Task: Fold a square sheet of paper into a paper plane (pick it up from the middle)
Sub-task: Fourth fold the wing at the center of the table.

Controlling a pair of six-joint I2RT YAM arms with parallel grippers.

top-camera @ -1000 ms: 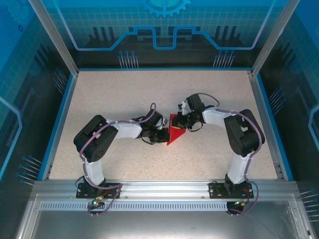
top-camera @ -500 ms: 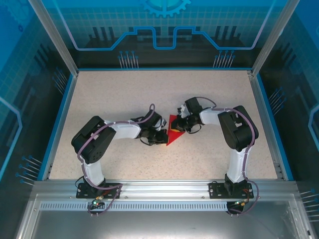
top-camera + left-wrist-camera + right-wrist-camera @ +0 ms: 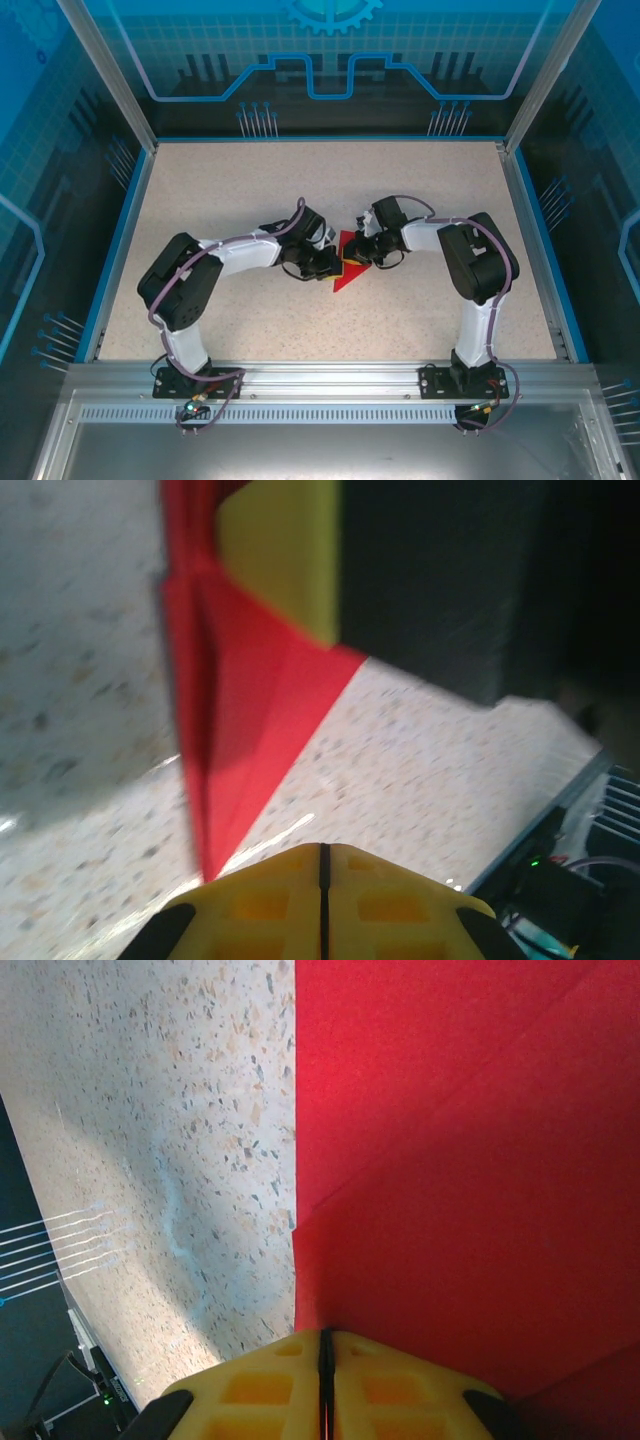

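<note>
Overhead view: the two arms reach inward and meet at the middle of the speckled table (image 3: 220, 200), the left gripper (image 3: 327, 263) and right gripper (image 3: 361, 256) facing each other just beside one another. Between and beneath them lies the red sheet of paper (image 3: 345, 277), already folded into a pointed wedge whose sharp tip aims toward the near edge of the table. Left wrist view: the yellow fingers of the left gripper (image 3: 322, 905) are pressed together, only a thin seam showing between them, and nothing is held; the tip of the sheet of paper (image 3: 240, 710) lies flat on the table just in front of them, with a lengthwise crease running back from the point. Farther along the wedge, a yellow finger (image 3: 285, 550) of the right gripper stands on the red surface. Right wrist view: the right gripper (image 3: 324, 1385) likewise has its jaws closed against each other, their tips over the sheet of paper (image 3: 470, 1160), near its straight edge. A diagonal flap edge crosses the red surface, and bare table (image 3: 170, 1110) lies to the left of it.
</note>
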